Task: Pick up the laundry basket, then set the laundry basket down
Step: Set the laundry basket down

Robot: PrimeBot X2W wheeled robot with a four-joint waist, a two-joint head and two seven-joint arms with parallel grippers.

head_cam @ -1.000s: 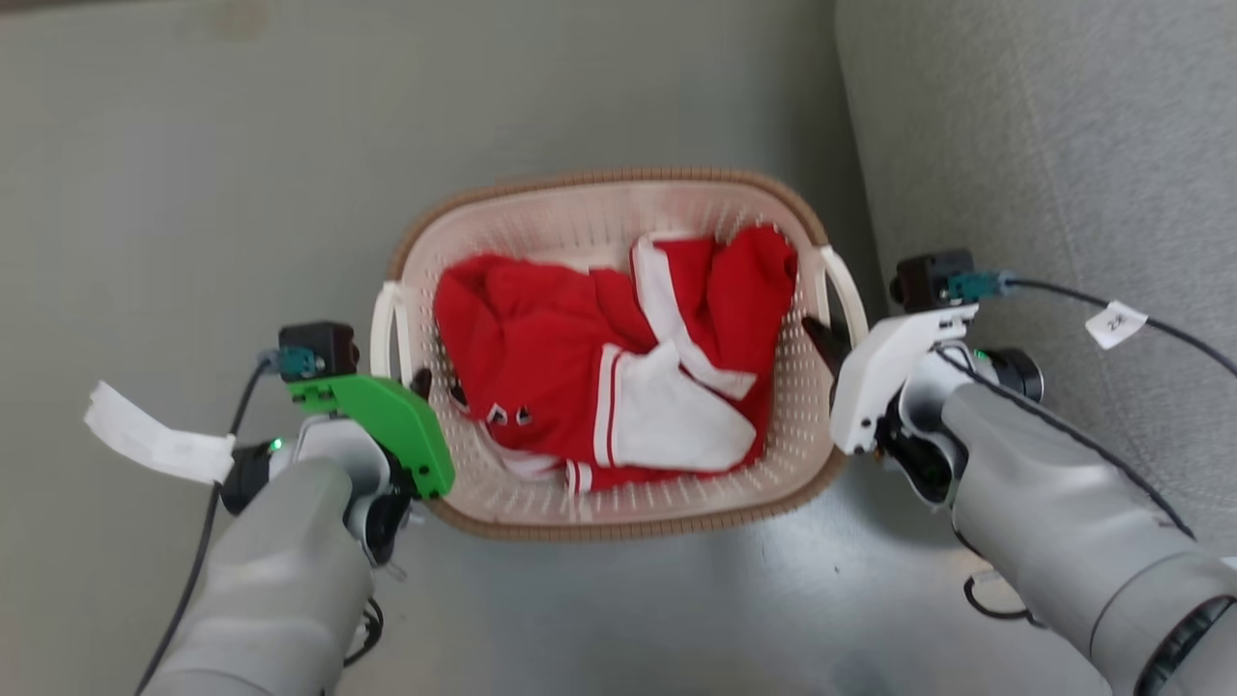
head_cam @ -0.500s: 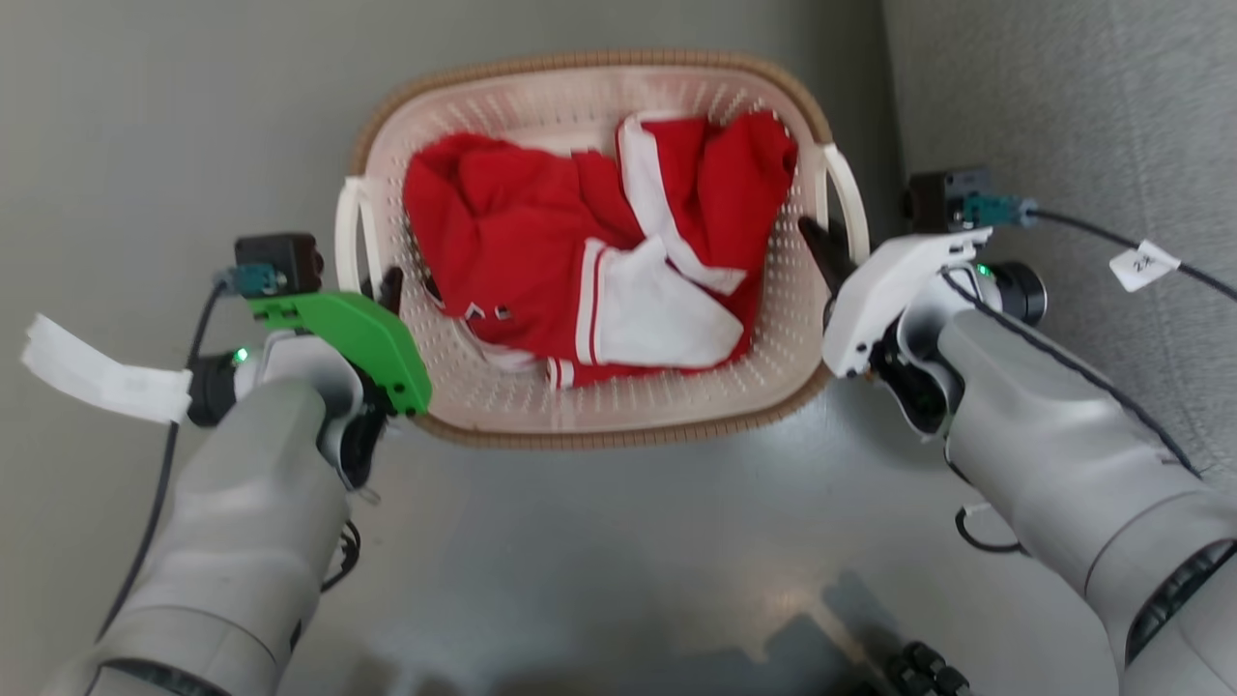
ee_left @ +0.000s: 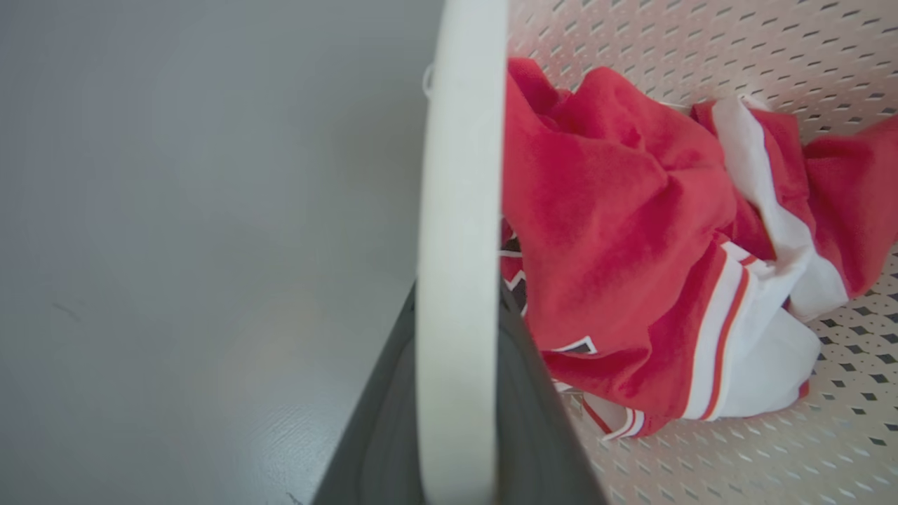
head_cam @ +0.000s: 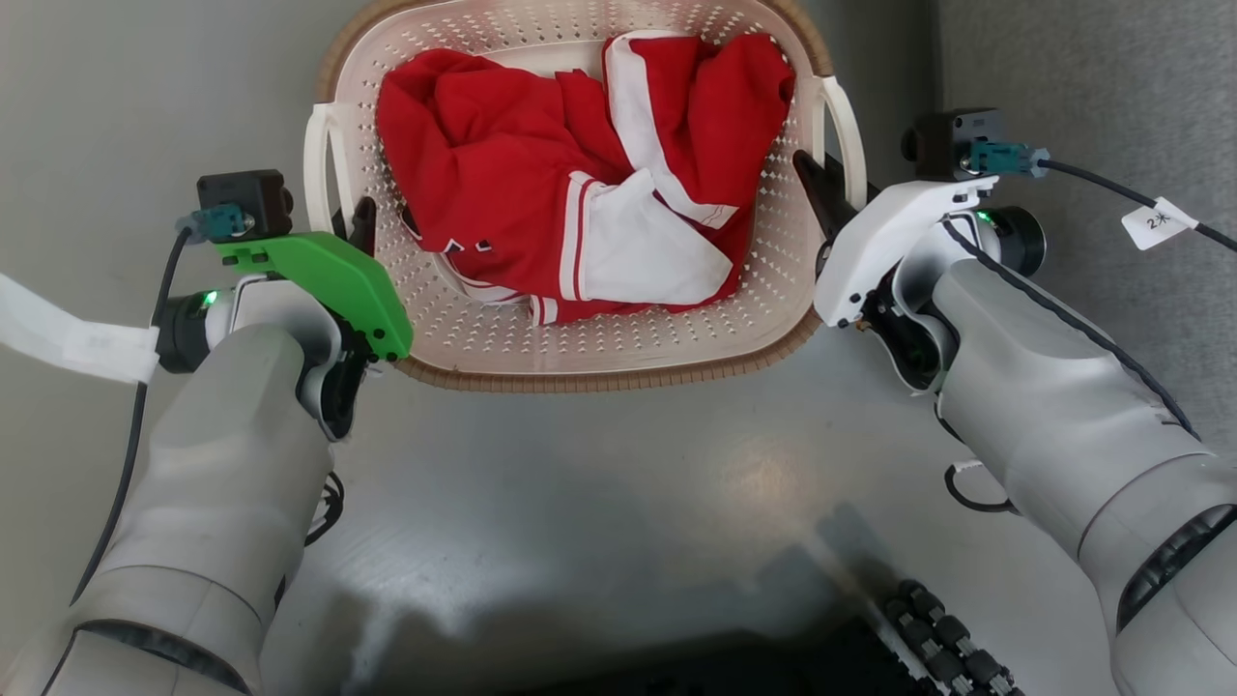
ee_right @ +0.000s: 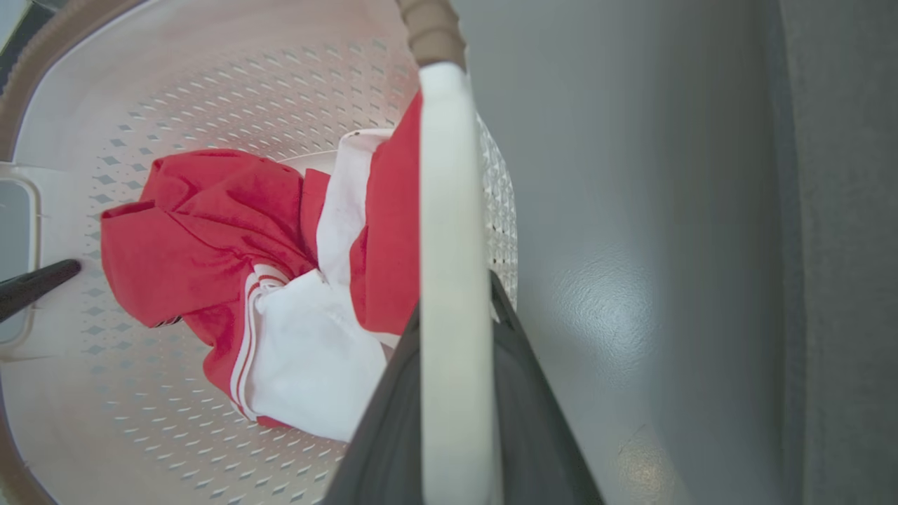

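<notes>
Head view: the laundry basket is being lowered toward the grey floor straight ahead of me, between my two arms, its far end cut off by the top edge. A crumpled red and white garment lies inside, filling most of the bottom. My left gripper is at the loop on the basket's left side and my right gripper at the loop on its right. I cannot tell from here how close the base is to the floor.

Left wrist view: the left handle runs as a pale band straight up between my two dark fingers, which press against it on both sides with no gap showing. I read this hand as clenched on the loop.

Right wrist view: the right handle is flanked the same way, so that hand looks clamped on too.

My judgement is that the load is light: thin perforated plastic and one soft garment. The walls probably flex if squeezed, and the smooth loops could slip or pivot in narrow fingers, so the handles are the right hold, one on each side. Both hands should rise and lower evenly, or the basket tips and the cloth slides.
</notes>
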